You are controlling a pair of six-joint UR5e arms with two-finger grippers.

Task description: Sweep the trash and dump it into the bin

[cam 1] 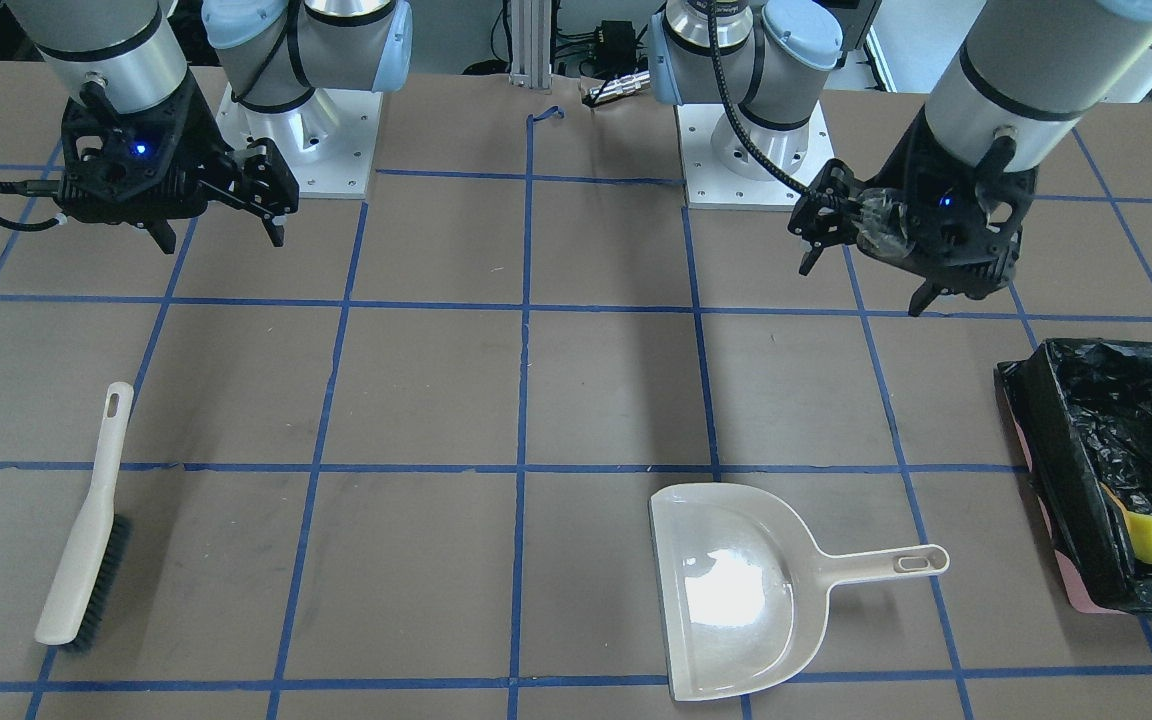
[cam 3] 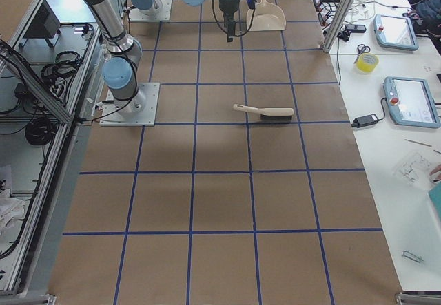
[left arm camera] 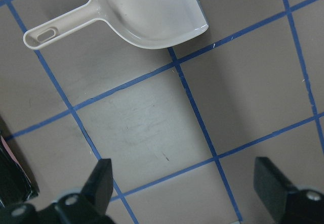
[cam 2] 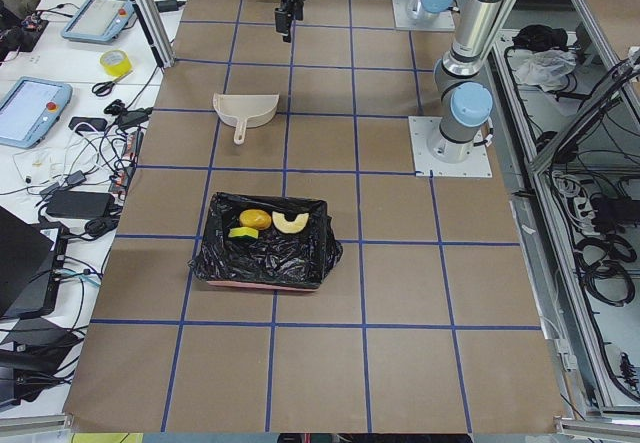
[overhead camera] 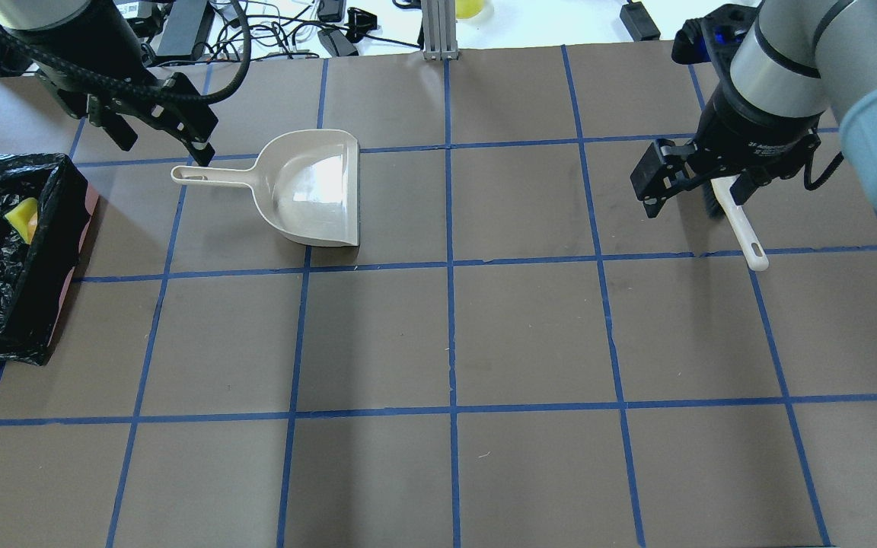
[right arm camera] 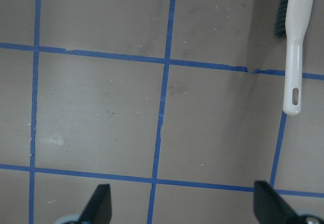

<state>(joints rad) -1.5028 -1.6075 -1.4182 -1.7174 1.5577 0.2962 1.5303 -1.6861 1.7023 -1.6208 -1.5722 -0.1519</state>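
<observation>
The bin with its black bag holds the croissant, the potato-shaped lump and the yellow wedge. The wedge also shows in the overhead view and the front view, inside the bin. My left gripper is open and empty, raised beside the handle of the empty beige dustpan. My right gripper is open and empty, raised near the brush lying flat.
The brown table top carries a blue tape grid. The arm bases are bolted at the robot's side. A side bench with tablets, a tape roll and cables runs along the far edge.
</observation>
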